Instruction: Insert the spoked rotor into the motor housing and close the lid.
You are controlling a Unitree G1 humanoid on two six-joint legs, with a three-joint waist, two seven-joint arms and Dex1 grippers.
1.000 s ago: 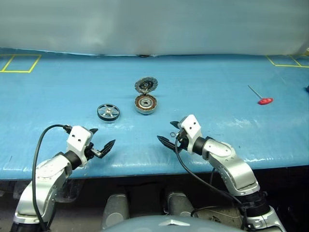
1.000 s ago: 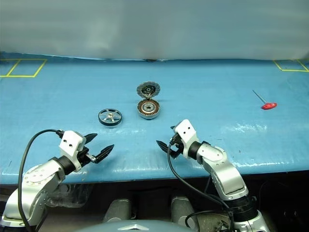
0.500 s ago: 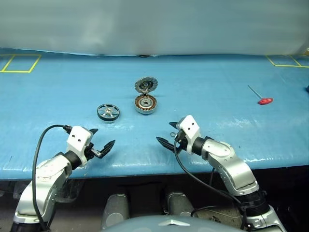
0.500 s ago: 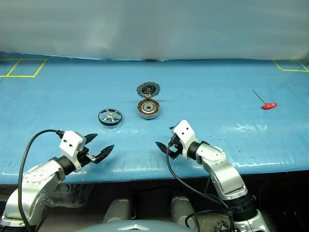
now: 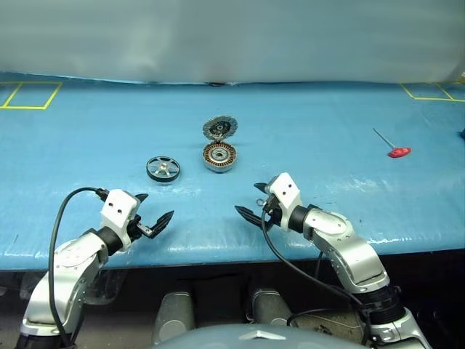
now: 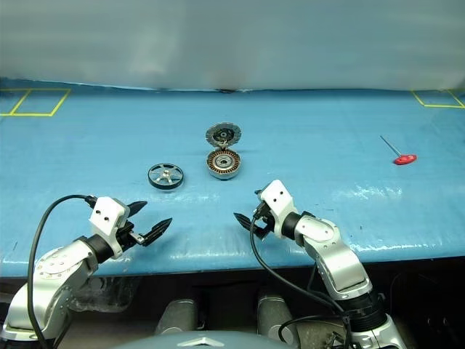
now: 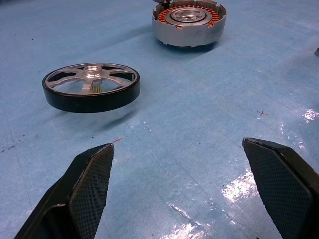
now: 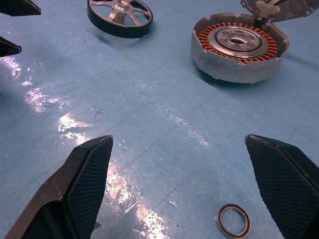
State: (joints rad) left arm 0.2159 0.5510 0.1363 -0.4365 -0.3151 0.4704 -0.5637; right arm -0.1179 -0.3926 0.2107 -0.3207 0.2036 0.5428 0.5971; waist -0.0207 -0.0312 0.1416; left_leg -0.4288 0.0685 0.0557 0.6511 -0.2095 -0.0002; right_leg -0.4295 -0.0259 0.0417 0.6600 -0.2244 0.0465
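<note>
1. We see the motor housing (image 5: 219, 157) near the middle of the blue counter (image 5: 327, 116), well back from the front edge, copper coils showing inside.
2. The lid (image 5: 219, 129) stands open, tilted up on the housing's far edge, toothed inner face toward us.
3. The spoked rotor (image 5: 163, 169) lies flat on the counter just to the left of the housing, apart from it and slightly nearer the front edge.
4. Our left gripper (image 5: 154, 216) hangs over the front edge, left of centre, jaws wide, holding nothing. In the left wrist view the rotor (image 7: 90, 86) sits ahead of the fingers, not touched.
5. Our right gripper (image 5: 254, 202) hangs over the counter close to the front edge, right of centre, jaws wide and empty. It points left, toward the left gripper.
6. A small metal ring (image 8: 233, 220) lies on the counter beside the right gripper, seen in the right wrist view.
7. A red-handled tool (image 5: 392, 145) lies toward the counter's right end, well apart from everything else.
8. Yellow tape outlines (image 5: 29, 94) mark the back corners.
</note>
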